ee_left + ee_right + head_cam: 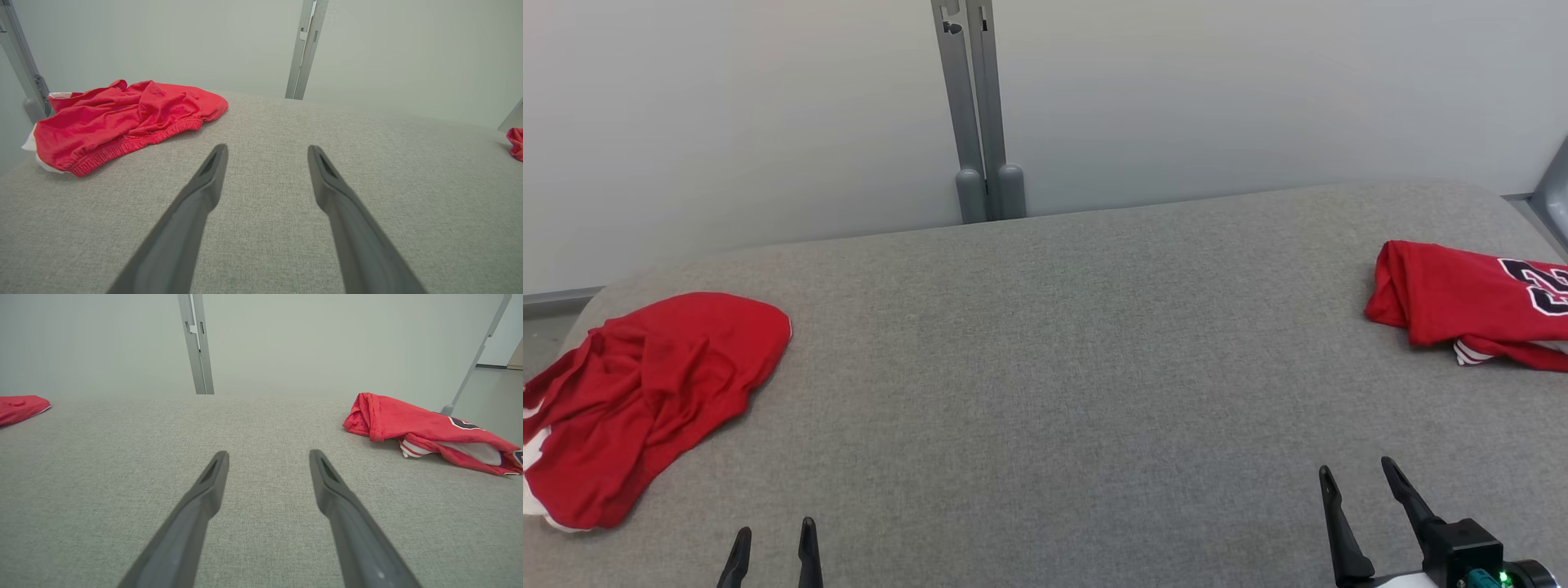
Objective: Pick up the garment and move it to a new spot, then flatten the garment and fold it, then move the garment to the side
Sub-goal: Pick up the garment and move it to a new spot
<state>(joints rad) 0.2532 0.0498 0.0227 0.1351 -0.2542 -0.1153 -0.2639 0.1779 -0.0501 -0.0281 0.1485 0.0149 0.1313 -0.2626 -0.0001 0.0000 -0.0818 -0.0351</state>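
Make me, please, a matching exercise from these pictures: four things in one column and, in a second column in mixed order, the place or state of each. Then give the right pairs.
Things
1. red shorts
2. red jersey
3. grey post
4. left gripper

Places or states
A. upright behind the far edge of the table
B. crumpled at the table's left end
C. open, holding nothing
D. at the table's right end, printed with a dark number

Pairs: 1-B; 2-D; 3-A; 4-C
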